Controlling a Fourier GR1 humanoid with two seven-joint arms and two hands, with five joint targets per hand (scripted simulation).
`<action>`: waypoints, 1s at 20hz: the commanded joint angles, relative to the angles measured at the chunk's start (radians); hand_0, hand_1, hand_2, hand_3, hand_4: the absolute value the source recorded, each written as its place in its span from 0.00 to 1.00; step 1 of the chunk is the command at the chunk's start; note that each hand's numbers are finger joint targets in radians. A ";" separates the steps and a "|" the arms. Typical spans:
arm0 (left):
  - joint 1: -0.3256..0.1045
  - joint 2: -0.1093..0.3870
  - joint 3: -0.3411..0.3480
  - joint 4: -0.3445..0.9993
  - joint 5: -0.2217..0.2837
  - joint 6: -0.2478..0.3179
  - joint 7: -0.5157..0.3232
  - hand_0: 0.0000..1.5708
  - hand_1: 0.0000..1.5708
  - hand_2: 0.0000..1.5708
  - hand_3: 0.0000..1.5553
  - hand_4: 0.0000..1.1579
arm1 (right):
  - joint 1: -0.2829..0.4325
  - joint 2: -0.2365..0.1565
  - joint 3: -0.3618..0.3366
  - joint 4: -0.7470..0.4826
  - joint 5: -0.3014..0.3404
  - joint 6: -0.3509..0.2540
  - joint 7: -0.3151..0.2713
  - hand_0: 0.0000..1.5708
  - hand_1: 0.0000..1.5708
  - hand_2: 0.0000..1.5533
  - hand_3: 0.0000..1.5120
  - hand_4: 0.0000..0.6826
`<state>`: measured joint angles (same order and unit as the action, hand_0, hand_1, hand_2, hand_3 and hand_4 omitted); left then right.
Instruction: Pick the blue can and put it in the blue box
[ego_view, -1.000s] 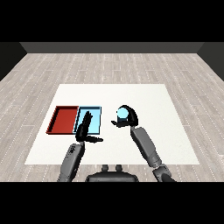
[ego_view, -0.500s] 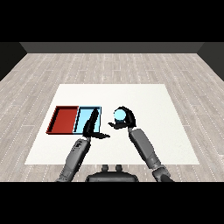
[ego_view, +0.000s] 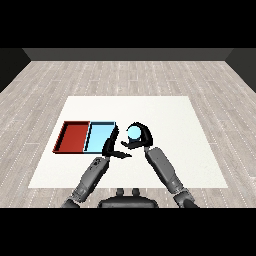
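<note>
— Nearest the viewer, what is present?
— Two grey forearms. One left robot hand (ego_view: 111, 149) sits at the near right corner of the blue tray, fingers relaxed and spread, holding nothing.
— And the other one?
— One right robot hand (ego_view: 141, 139) is curled round the single blue can (ego_view: 134, 132), held just right of the trays.
— Farther back?
— Two trays lie side by side on the white table (ego_view: 165, 115): one blue tray (ego_view: 100, 136), one red tray (ego_view: 74, 137) to its left, touching.
</note>
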<state>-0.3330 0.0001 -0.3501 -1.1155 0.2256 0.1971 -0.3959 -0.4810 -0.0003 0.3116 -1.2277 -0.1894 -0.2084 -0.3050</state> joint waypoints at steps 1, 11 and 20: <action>0.026 0.000 -0.051 -0.079 0.009 0.042 0.073 0.00 0.00 0.00 0.00 0.00 | -0.018 0.000 0.008 -0.055 0.018 -0.024 0.044 0.89 0.89 0.93 0.93 0.99; -0.042 0.000 -0.140 0.041 0.099 0.089 -0.018 0.00 0.00 0.00 0.00 0.00 | 0.043 0.000 0.029 0.053 0.009 0.057 -0.120 0.89 0.89 0.92 0.93 0.96; -0.138 0.000 -0.106 0.163 0.129 0.062 -0.048 0.00 0.00 0.00 0.00 0.00 | -0.028 0.000 0.116 -0.030 -0.030 -0.028 0.026 0.91 0.91 0.92 0.92 0.91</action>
<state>-0.4351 0.0018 -0.4367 -0.9981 0.3304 0.2391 -0.4284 -0.5044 -0.0001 0.4131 -1.2467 -0.2060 -0.2399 -0.2976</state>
